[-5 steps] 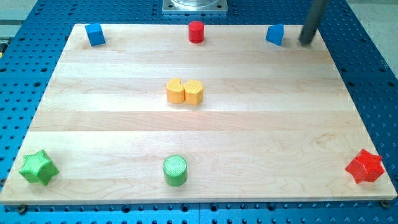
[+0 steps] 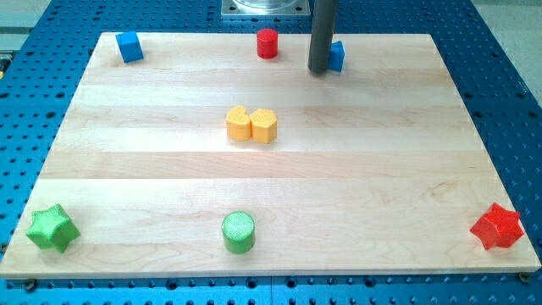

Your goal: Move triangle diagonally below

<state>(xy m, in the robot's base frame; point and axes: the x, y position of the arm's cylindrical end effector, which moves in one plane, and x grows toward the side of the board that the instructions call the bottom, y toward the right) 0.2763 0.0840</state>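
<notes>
One blue triangle (image 2: 337, 56) sits near the board's (image 2: 152, 169) top edge, partly hidden behind my tip (image 2: 319, 70), which touches its left side. No fingers exist. Risk: pressing from this flank may send it sideways or spin it, not diagonally down.

No readable text anywhere

Nothing is showing a legible word, label, brand, number or sign: the wooden board (image 2: 271, 169), the coloured blocks and the blue perforated bench (image 2: 508, 102) around the board's edges and corners are all appearing plain and unmarked.
</notes>
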